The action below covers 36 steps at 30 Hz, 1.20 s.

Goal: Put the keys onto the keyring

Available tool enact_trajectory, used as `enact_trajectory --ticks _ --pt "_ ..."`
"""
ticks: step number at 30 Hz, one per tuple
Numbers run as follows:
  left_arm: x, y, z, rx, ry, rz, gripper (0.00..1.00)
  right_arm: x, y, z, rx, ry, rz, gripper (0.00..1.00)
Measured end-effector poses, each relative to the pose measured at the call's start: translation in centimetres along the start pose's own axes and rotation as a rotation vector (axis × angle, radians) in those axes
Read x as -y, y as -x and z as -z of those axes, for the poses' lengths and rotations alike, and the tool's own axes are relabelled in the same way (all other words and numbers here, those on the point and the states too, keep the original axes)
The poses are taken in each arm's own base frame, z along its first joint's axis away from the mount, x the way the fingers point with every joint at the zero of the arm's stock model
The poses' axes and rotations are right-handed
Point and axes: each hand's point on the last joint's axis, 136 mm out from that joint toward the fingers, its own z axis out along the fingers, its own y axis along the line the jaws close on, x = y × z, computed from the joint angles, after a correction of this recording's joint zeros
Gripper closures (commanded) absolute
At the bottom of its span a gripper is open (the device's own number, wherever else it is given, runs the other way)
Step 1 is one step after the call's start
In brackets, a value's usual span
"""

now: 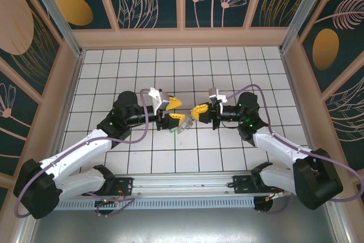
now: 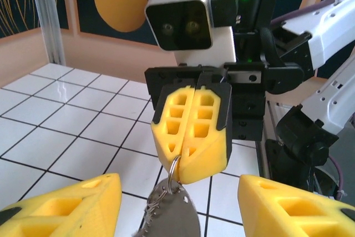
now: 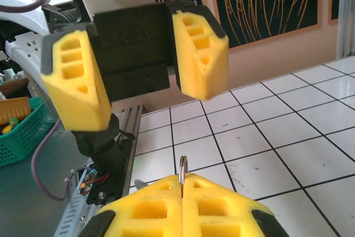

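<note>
My right gripper [image 1: 198, 111] is shut on the thin metal ring [image 3: 182, 166] of the keyring, above the middle tiles. The keyring's flat tan-grey teardrop [image 2: 178, 217] hangs below those shut yellow fingers [image 2: 191, 131], with silvery bits along its left edge. My left gripper [image 1: 176, 110] faces it, jaws open. Its yellow fingers [image 2: 66, 209] stand either side of the hanging teardrop without touching it. A tiny green piece shows just below the left gripper beside the keyring [image 1: 181, 126]. I cannot tell whether it lies on the tile or hangs.
The white tiled floor [image 1: 227, 72] is fenced by patterned walls [image 1: 182, 4]. An aluminium rail [image 1: 182, 189] with both arm bases runs along the near edge. A teal basket [image 3: 19, 131] of small items sits off the table, behind the left arm.
</note>
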Motion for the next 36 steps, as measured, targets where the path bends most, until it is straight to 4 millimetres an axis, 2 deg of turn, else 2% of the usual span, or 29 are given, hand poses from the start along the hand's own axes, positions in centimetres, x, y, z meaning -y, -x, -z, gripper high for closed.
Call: enact_trajectory --ticks 5,12,18,23,30,33,36 --pt "-0.3 -1.0 -0.3 -0.031 0.002 0.005 0.47 -0.3 -0.2 -0.1 -0.008 0.025 -0.002 1.0" --pt "0.1 -2.0 -1.0 -0.071 -0.013 0.002 0.62 -1.0 -0.3 -0.2 -0.015 0.063 0.0 1.0" --pt "0.7 -2.2 -1.3 -0.084 -0.026 -0.008 0.71 -1.6 -0.1 -0.4 -0.008 0.086 0.022 1.0" --pt "0.8 -2.4 -1.4 -0.091 -0.028 -0.013 0.84 -1.7 0.0 -0.5 -0.007 0.091 0.026 1.0" --pt "1.3 -2.5 -1.6 -0.093 -0.044 -0.016 0.91 -1.8 -0.1 -0.5 -0.008 0.092 0.031 1.0" --pt "1.4 -2.5 -1.6 -0.096 -0.047 -0.014 1.0 -1.7 -0.1 -0.5 -0.009 0.091 0.038 1.0" --pt "1.4 -2.6 -1.6 -0.098 -0.045 -0.012 1.0 -1.7 -0.2 -0.6 -0.012 0.089 0.038 1.0"
